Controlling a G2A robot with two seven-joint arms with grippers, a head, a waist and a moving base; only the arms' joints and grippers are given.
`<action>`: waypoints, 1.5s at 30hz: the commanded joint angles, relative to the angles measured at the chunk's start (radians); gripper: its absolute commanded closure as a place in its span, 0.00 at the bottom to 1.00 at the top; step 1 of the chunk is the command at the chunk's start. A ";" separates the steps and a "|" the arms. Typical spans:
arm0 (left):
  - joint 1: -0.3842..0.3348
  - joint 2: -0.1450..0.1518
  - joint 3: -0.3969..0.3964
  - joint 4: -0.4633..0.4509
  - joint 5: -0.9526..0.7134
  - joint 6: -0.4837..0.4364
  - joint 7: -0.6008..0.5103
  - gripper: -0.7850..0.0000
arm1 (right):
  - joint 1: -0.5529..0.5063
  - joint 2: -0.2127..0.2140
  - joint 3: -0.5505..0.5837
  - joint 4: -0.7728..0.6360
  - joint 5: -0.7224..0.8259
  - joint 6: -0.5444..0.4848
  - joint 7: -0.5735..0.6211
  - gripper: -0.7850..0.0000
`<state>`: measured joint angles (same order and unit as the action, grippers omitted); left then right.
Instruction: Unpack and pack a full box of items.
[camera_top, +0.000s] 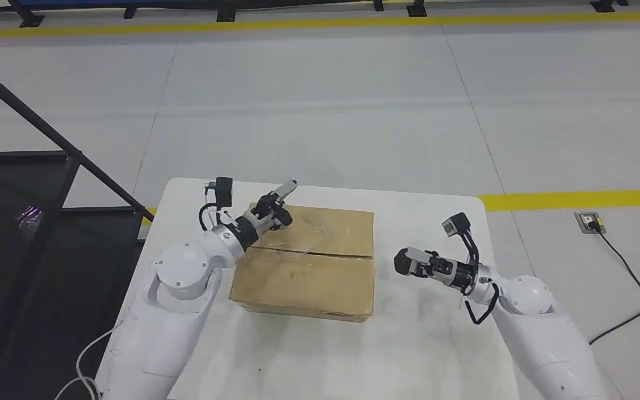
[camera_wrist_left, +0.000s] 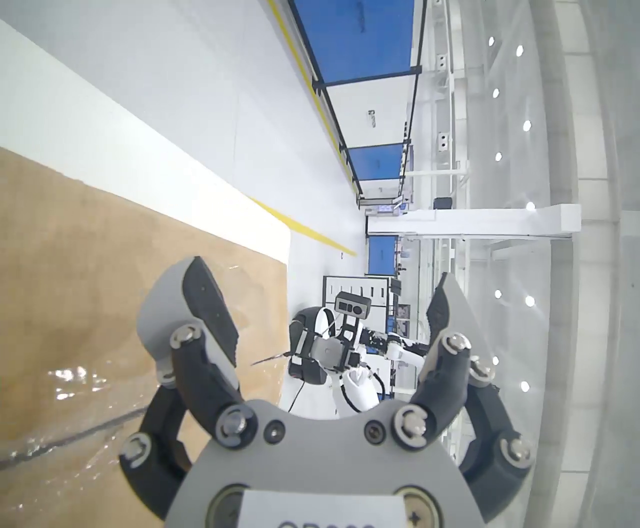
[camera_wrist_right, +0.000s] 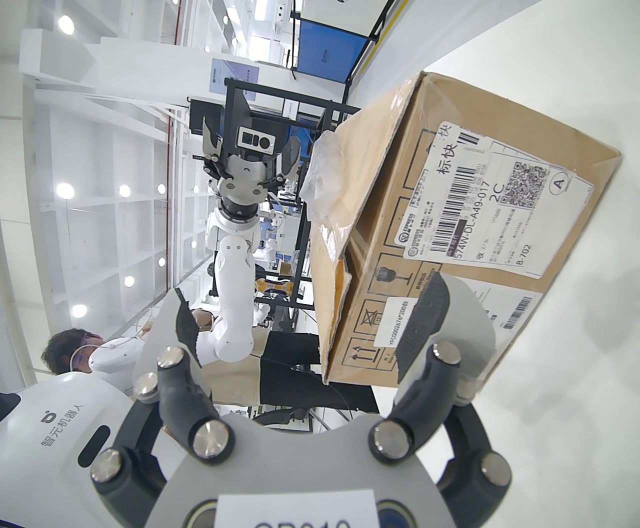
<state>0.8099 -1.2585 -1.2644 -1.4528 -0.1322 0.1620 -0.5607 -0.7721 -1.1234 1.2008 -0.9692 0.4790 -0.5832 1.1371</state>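
Left gripper (camera_wrist_left: 320, 280) gapes over the box (camera_wrist_left: 75, 275); right gripper (camera_wrist_right: 307, 290) gapes beside its end.

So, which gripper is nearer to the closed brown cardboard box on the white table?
Left. The left gripper is over the top of the brown cardboard box, at its far edge; the right gripper is beside its labelled end, apart from it.

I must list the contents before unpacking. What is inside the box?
The box is closed, with tape across its top seam, so the contents are covered and cannot be seen. The open left hand is over its top.
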 joint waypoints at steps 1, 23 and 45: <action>-0.020 -0.006 0.035 0.021 0.011 0.002 0.003 0.00 | -0.002 0.001 0.003 0.004 0.003 -0.002 0.002 0.00; -0.076 -0.063 0.268 0.027 0.101 -0.046 0.088 0.00 | -0.017 0.010 0.027 0.017 0.025 -0.011 0.011 0.00; 0.131 -0.027 0.017 -0.263 0.046 -0.110 0.111 0.00 | 0.031 0.005 0.017 -0.088 0.068 0.025 0.015 0.00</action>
<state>0.9194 -1.2906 -1.2006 -1.7035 -0.0833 0.0563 -0.4621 -0.7504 -1.1175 1.2213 -1.0410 0.5396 -0.5721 1.1455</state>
